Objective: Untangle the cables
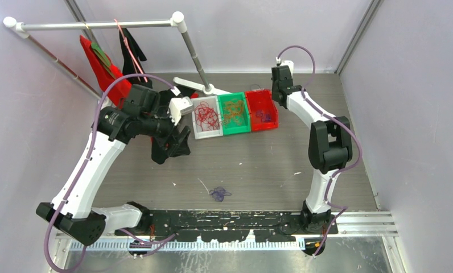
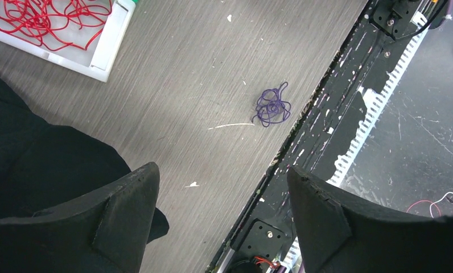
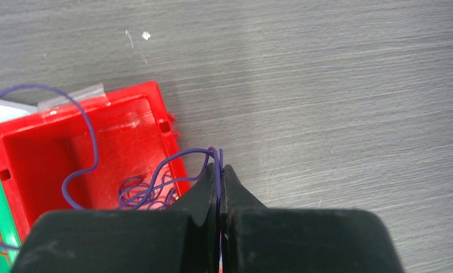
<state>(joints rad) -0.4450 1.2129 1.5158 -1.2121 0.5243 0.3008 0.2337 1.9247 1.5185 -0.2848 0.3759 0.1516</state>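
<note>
A purple cable loops out of the red bin, and my right gripper is shut on a strand of it at the bin's right rim; more purple loops lie inside. In the top view the right gripper hovers by the red bin. A small purple clump lies loose on the table near the front, also seen in the left wrist view as the purple clump. My left gripper is open and holds nothing, well short of that clump. Red cables fill the white bin; orange cables fill the green bin.
A white rack at the back left carries red and black garments. Black cloth lies under the left gripper's left finger. The black base rail runs along the near edge. Side walls close in left and right.
</note>
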